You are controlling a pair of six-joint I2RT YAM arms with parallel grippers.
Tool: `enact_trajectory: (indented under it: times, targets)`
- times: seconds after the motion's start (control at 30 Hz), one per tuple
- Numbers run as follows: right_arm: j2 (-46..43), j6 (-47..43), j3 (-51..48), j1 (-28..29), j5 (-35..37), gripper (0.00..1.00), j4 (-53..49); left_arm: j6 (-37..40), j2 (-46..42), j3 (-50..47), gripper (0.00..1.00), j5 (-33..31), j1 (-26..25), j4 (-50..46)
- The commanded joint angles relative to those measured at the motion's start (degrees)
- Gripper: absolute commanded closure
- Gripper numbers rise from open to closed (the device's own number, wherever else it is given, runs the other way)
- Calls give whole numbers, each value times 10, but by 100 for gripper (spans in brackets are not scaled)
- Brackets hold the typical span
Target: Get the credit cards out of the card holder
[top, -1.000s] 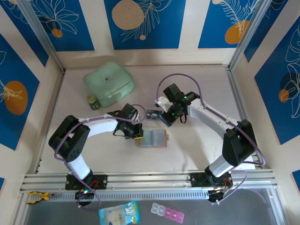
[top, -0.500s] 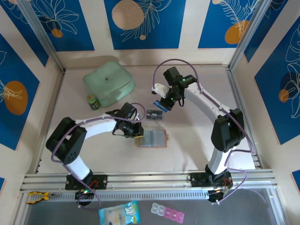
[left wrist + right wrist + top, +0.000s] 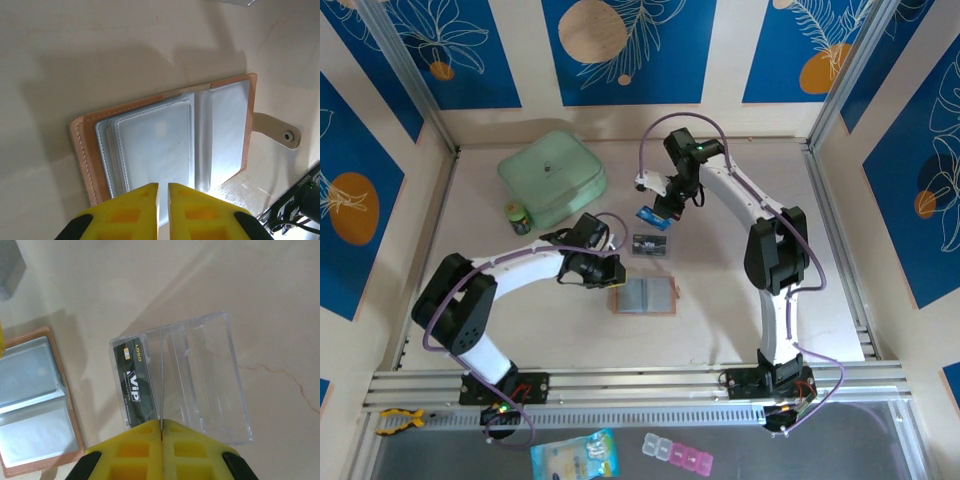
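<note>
The left arm [image 3: 525,265] and right arm [image 3: 745,195] share white links and bulky black joints. A thin purple cable [image 3: 648,135] loops along each. The jaws are bright yellow plastic, moulded with shallow square pockets.

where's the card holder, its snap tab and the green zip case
card holder [image 3: 86,155], left wrist view, tan leather border on its left side
snap tab [image 3: 275,130], left wrist view, middle of the tab
mint-green zip case [image 3: 552,178], top external view, centre of the lid
</note>
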Motion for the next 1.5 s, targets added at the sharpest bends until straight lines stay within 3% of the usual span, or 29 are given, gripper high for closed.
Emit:
enact_trajectory:
  times: [0.0, 0.43, 0.97, 1.47]
  targets:
    - [23, -32, 28, -4, -22, 100, -37, 8, -14, 10, 86, -1, 7, -24]
    - [80, -51, 43, -6, -30, 99, -60, 4, -21, -6, 86, -4, 14, -22]
    - [55, -48, 83, -12, -27, 100, -51, 1, -27, -10, 85, -3, 16, -21]
    - [109, -49, 60, -6, -59, 99, -34, -7, -36, -30, 85, -7, 15, -11]
